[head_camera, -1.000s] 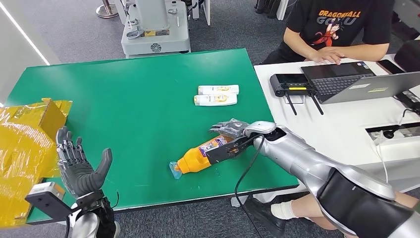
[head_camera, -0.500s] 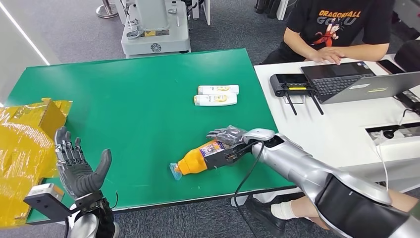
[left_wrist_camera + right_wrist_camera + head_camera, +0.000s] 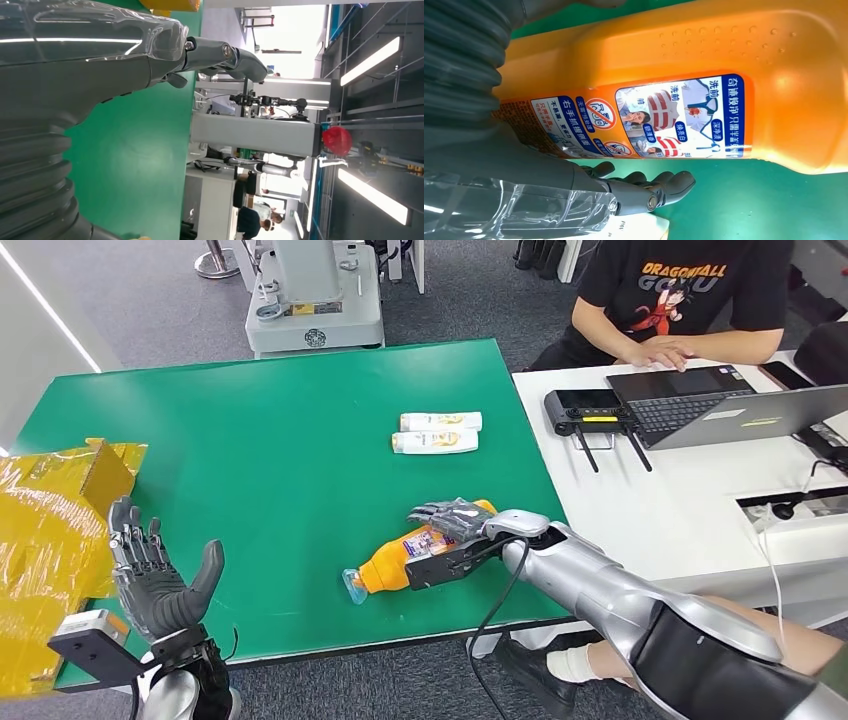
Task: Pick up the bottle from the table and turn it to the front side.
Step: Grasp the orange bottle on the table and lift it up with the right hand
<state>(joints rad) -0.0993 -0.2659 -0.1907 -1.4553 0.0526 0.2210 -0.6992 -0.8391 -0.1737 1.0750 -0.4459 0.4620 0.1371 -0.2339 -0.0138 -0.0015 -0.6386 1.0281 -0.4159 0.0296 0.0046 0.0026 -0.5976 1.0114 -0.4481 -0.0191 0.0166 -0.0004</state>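
An orange bottle (image 3: pixel 390 565) with a clear blue cap lies on its side on the green table (image 3: pixel 250 440), near the front edge, cap pointing left. My right hand (image 3: pixel 455 525) reaches over its base end. In the right wrist view the bottle (image 3: pixel 704 60) shows a blue and white printed label, and my dark fingers (image 3: pixel 649 192) stretch along one side of it with a strip of green between them and the bottle. My left hand (image 3: pixel 160 580) is held up at the table's front left corner, fingers spread, holding nothing.
Two white tubes (image 3: pixel 437 432) lie side by side further back on the table. A yellow bag (image 3: pixel 45 540) covers the left corner. On the white table (image 3: pixel 680 490) to the right are a laptop (image 3: pixel 720 405) and a controller (image 3: pixel 590 415), with a person (image 3: pixel 680 300) seated behind.
My right hand has slid left and toward the front edge, further over the bottle's base. The bottle has barely shifted. The left hand stays where it was.
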